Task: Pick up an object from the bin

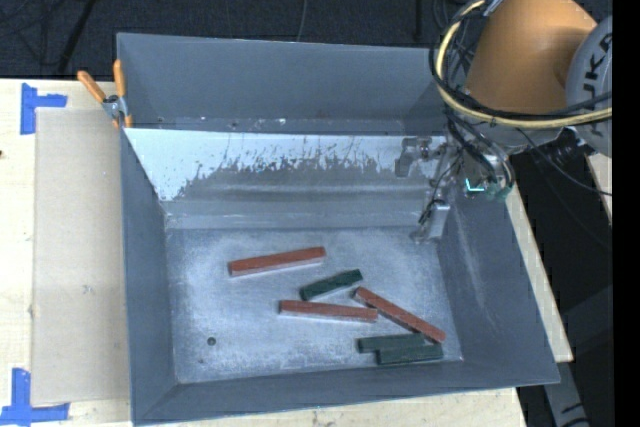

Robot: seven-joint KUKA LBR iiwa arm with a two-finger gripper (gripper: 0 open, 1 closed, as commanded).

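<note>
My gripper hangs at the bin's right rear corner, close to the right wall and above the floor. Nearest to it lie a long red-brown stick running diagonally at the front right and a short dark green block towards the middle. Both are well clear of the gripper, towards the front. No loose thing lies directly under it.
A second red-brown stick lies flat beside the green block, and a third lies further left. Two dark green bars sit stacked at the front right. The arm's orange dome and cables overhang the right rear rim.
</note>
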